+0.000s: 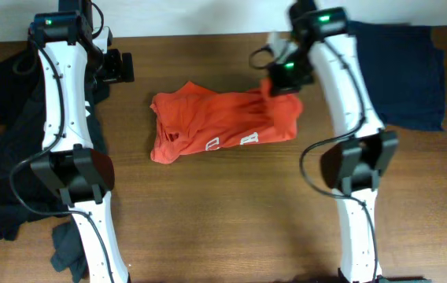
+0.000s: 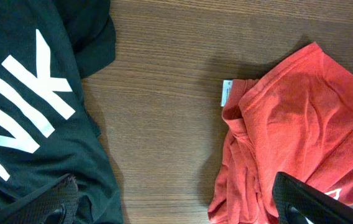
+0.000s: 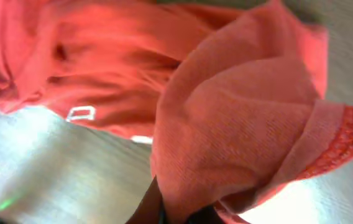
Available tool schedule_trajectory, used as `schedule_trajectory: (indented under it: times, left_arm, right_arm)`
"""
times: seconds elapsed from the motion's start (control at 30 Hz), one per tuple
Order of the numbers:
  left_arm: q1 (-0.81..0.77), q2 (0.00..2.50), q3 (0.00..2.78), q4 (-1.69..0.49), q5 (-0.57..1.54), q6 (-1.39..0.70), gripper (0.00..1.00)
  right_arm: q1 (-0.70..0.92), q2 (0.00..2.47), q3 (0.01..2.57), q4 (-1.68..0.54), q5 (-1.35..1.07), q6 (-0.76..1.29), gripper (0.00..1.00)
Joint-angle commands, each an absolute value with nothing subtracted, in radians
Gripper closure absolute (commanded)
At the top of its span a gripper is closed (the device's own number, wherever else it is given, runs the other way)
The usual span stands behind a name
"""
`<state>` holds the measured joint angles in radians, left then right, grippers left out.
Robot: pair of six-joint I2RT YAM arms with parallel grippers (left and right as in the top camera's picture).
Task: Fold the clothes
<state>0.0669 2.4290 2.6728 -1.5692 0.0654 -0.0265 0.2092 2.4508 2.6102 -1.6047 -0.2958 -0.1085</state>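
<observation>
Table [image 1: 208, 204]: shirt [image 1: 223, 118] in right end effector [image 1: 274, 83]

White arms [image 1: 57, 94]; black joints [image 1: 78, 174]; green lights [image 1: 50, 22]

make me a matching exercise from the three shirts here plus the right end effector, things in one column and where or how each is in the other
Things:
1. orange-red T-shirt
2. black shirt with white letters
3. navy top
4. right end effector

Places or states:
a. spread out at the far right
b. bunched up in the middle
c. shut on orange cloth
d. lying at the far left

Pairs: 1-b, 2-d, 3-a, 4-c
</observation>
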Motion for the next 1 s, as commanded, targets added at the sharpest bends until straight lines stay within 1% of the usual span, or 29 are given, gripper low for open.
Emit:
schedule_trajectory:
  times: [0.0,0.03,0.1,0.13,0.27,0.4,0.63,0.8,0.97]
  left_arm:
    - [0.068,2.389,2.691,-1.567,0.056,-0.036,0.01]
    - [0.068,2.389,2.691,-1.567,0.056,-0.036,0.01]
    - [0.068,2.389,2.691,-1.567,0.056,-0.036,0.01]
    - [0.068,2.389,2.691,-1.567,0.056,-0.036,0.01]
    - [0.068,2.389,2.691,-1.567,0.056,-0.036,0.01]
    - [0.068,2.389,2.685,-1.572,0.086,-0.036,0.01]
    - [0.065,2.4,2.605,-1.618,0.249,0.035,0.01]
    - [0.065,2.407,2.479,-1.565,0.427,0.138,0.01]
    - [0.065,2.407,2.336,-1.515,0.517,0.233,0.01]
  right_arm:
    - [0.295,2.45,2.575,-1.564,-0.235,-0.088,0.8]
    - [0.317,2.453,2.56,-1.547,-0.235,-0.089,0.63]
    - [0.347,2.455,2.539,-1.53,-0.231,-0.089,0.36]
    - [0.363,2.457,2.53,-1.526,-0.223,-0.089,0.32]
    - [0.393,2.451,2.536,-1.53,-0.201,-0.089,0.31]
    - [0.374,2.439,2.61,-1.584,-0.202,-0.089,0.31]
    - [0.282,2.439,2.661,-1.642,-0.213,-0.089,0.29]
    - [0.212,2.439,2.661,-1.667,-0.252,-0.091,0.29]
    - [0.172,2.439,2.661,-1.682,-0.251,-0.098,0.29]
